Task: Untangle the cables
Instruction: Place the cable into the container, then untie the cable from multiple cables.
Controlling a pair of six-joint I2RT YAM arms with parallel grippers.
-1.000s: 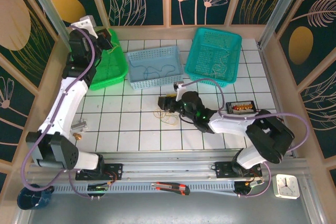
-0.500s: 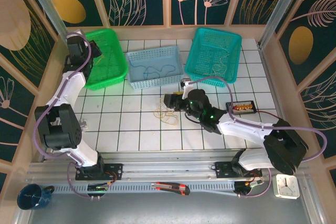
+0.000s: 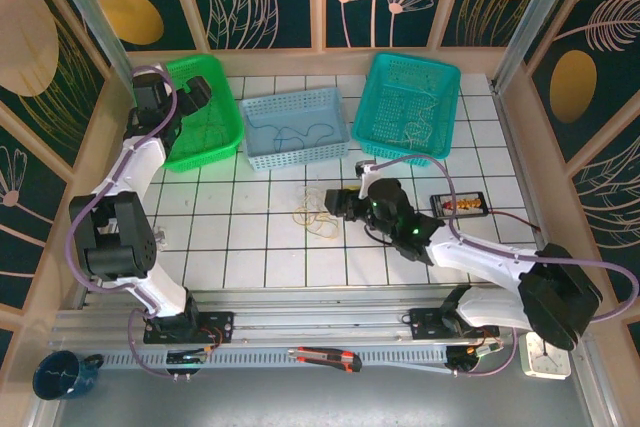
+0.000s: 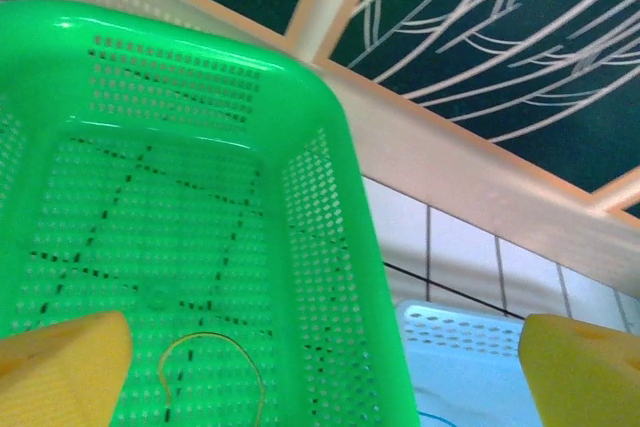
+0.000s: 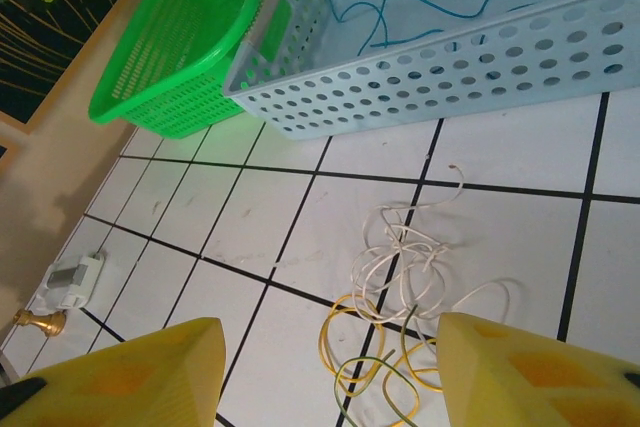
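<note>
The cables (image 3: 318, 215), a small loose knot of white, yellow and dark green loops, lie on the tiled table (image 3: 230, 247) just on the near side of the pale blue basket (image 3: 295, 127), apart from its wall and touched by neither arm. The right gripper (image 3: 333, 203) hovers low beside the knot, its 2 yellow fingers partly open with nothing between them. In the right wrist view the knot sits in the gap ahead of those fingers, which suggests the arm is lining up to straddle and pinch 1 strand.

The white loops lie nearer the pale blue basket and the yellow and dark ones farther from it, all crossing one another. A grab at the centre would probably lift the whole knot; the free white end pointing toward the basket looks the safer pick.

To the left of the pale blue basket, the left gripper (image 3: 190, 97) hangs over the green basket (image 3: 215, 132), fingers apart and empty, above 1 thin yellow wire (image 4: 212, 372) on that basket's floor. A blue cable (image 5: 440, 2) lies inside the pale blue basket, and the teal basket (image 3: 405, 72) to its right holds what look like pale wires. The 3 baskets seem to take freed strands by colour, with the knot not yet pulled apart.
</note>
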